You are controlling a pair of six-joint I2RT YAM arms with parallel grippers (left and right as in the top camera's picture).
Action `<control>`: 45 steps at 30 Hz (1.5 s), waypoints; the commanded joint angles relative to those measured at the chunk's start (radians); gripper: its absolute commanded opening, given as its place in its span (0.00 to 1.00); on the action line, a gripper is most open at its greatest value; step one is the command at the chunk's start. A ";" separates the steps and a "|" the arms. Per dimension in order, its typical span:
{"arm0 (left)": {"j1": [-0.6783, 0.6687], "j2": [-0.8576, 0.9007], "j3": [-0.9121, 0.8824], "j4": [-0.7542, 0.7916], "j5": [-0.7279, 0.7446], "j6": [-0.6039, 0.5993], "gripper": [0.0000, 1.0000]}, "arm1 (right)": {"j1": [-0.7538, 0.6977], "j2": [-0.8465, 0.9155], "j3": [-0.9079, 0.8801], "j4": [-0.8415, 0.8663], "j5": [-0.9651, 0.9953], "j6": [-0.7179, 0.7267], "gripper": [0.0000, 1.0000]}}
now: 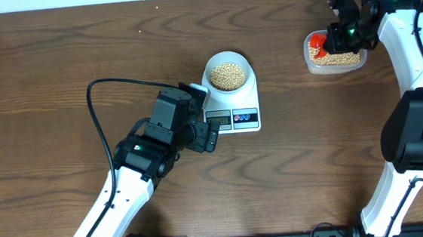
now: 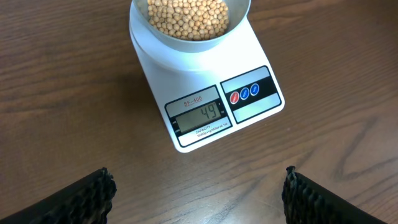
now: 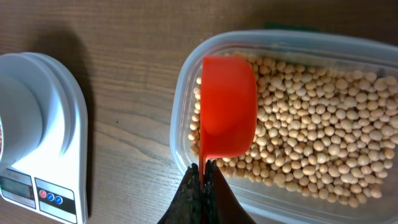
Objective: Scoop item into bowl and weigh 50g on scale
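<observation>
1. The left gripper lies nearest the lens. The right gripper's jaws are pressed together on the thin handle of the red scoop (image 3: 229,102).
2. The scoop head sits over the left end of the clear tub (image 3: 179,134), just above the loose beans (image 3: 311,137) inside. Only a smooth red face shows, so I cannot tell whether it carries any load.
3. The left gripper (image 2: 199,190) is spread wide and holds nothing. It hovers just in front of the scale (image 2: 186,68).
4. The bowl (image 2: 244,17) stands on the scale platform and is well filled with beans. The display (image 2: 200,114) appears to read 49, just short of target.
5. Risk, overshoot: only a few beans seem needed. A full scoop tipped in would pass the mark, and picking beans back out is awkward.
6. Risk, spill: the tub is well apart from the scale, with bare table (image 1: 56,70) between them. The narrow pinch on the handle could let the scoop swivel and shed beans on the way.
7. Risk, false reading: the scoop striking the bowl rim, or the left gripper touching the platform or the buttons (image 2: 244,93), would disturb or reset the weight.
</observation>
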 commanded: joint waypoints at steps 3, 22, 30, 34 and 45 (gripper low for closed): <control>0.004 -0.006 0.001 0.000 0.005 0.010 0.88 | -0.032 0.010 -0.003 0.010 -0.020 0.006 0.01; 0.004 -0.006 0.001 0.000 0.005 0.010 0.88 | -0.061 -0.032 0.001 0.011 -0.121 0.002 0.01; 0.004 -0.006 0.001 0.000 0.005 0.010 0.88 | -0.063 -0.095 0.002 0.014 -0.302 -0.005 0.01; 0.004 -0.006 0.001 0.000 0.005 0.010 0.88 | -0.063 -0.096 0.002 0.012 -0.430 -0.006 0.01; 0.004 -0.006 0.001 0.000 0.005 0.010 0.88 | 0.005 -0.096 0.002 0.013 -0.594 -0.053 0.01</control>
